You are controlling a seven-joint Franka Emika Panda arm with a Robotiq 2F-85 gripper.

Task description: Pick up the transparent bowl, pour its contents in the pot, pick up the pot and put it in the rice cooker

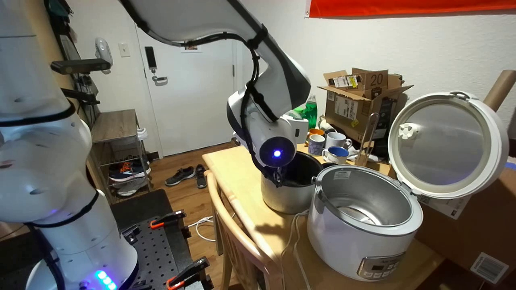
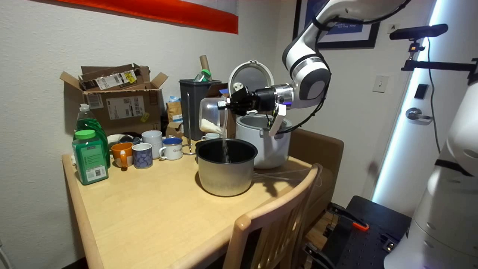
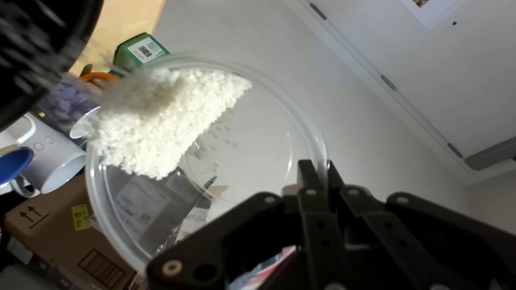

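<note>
From the wrist view, my gripper (image 3: 324,173) pinches the rim of the bowl (image 2: 212,109). The bowl lies tipped on its side just past it, axis near level, base pointing away, mouth facing back at me. Rice (image 3: 171,121) falls off the lower edge into the pot (image 2: 226,177), upright below the gripper on the worktop (image 2: 149,209). The open cooker (image 1: 350,241), also lower than the gripper, stands just beside.
</note>
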